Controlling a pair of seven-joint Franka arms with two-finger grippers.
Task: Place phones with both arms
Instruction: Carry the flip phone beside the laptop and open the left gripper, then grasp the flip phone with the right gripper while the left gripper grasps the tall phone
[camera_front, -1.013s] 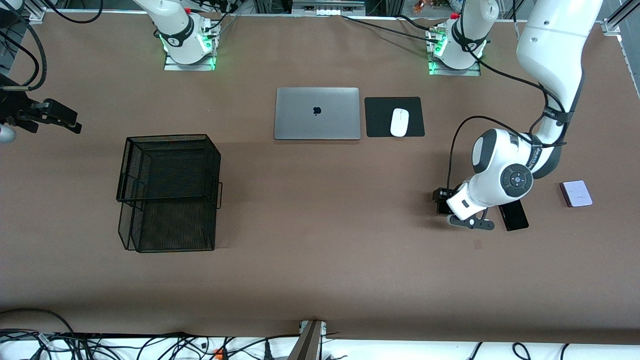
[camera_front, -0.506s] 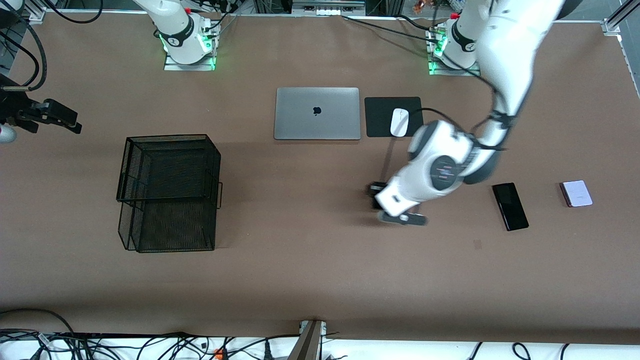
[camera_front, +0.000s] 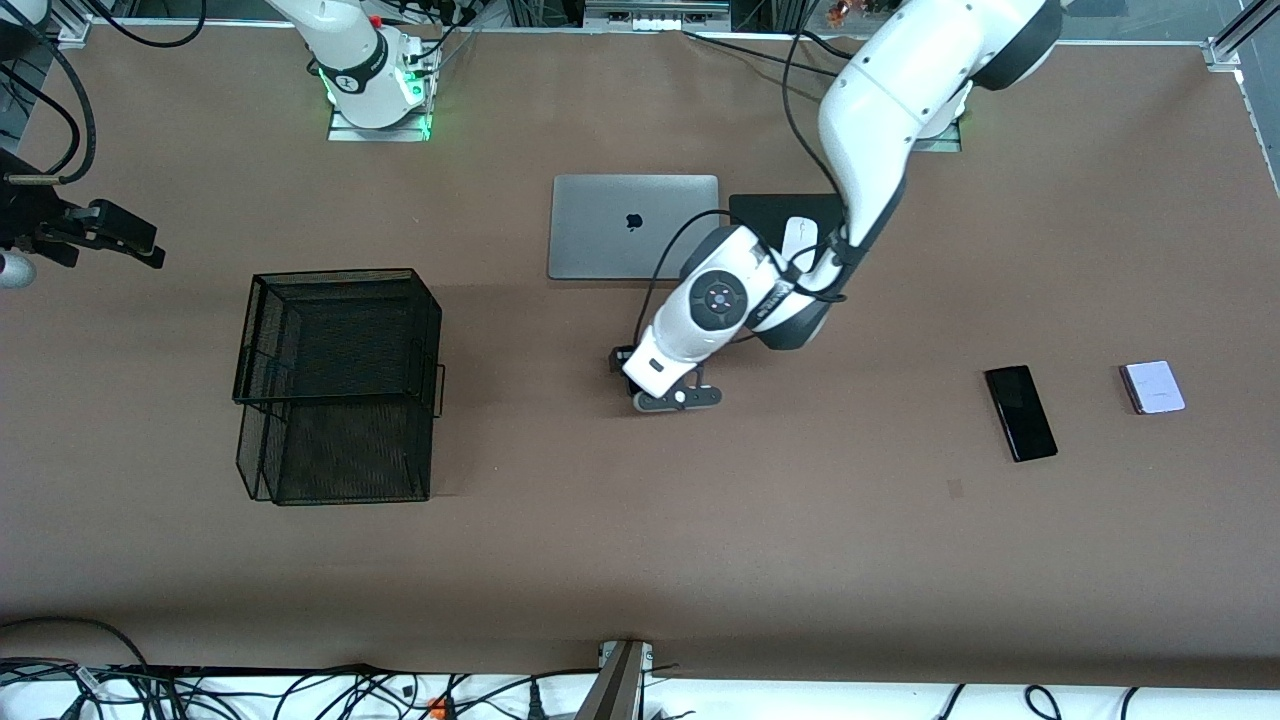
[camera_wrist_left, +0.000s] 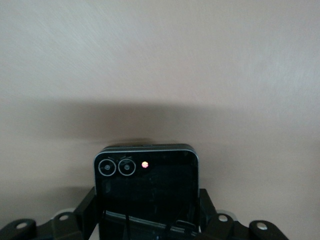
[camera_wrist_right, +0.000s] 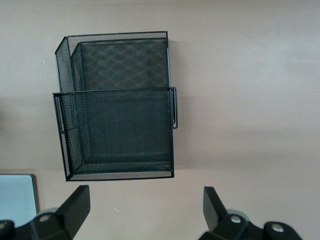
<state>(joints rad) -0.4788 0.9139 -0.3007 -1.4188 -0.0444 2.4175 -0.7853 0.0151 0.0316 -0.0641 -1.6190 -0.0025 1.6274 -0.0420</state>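
Note:
My left gripper (camera_front: 624, 362) is shut on the small black folded phone (camera_wrist_left: 146, 185) and holds it over the middle of the table, between the laptop and the front camera. In the left wrist view the phone sits upright between the fingers (camera_wrist_left: 86, 212), its two lenses toward the camera. The long slim black phone (camera_front: 1020, 412) and the pale lilac-white phone (camera_front: 1153, 387) lie flat on the table toward the left arm's end. My right gripper (camera_front: 105, 235) waits open and empty at the right arm's end of the table; in the right wrist view (camera_wrist_right: 145, 210) nothing is between its fingers.
A black wire-mesh basket (camera_front: 340, 385) stands toward the right arm's end and also shows in the right wrist view (camera_wrist_right: 117, 105). A closed grey laptop (camera_front: 634, 226) and a white mouse (camera_front: 797, 240) on a black pad (camera_front: 765, 215) lie near the bases.
My left arm has swung from beside the slim black phone to the middle of the table, carrying the black folded phone toward the right arm's end. The right arm has not moved.

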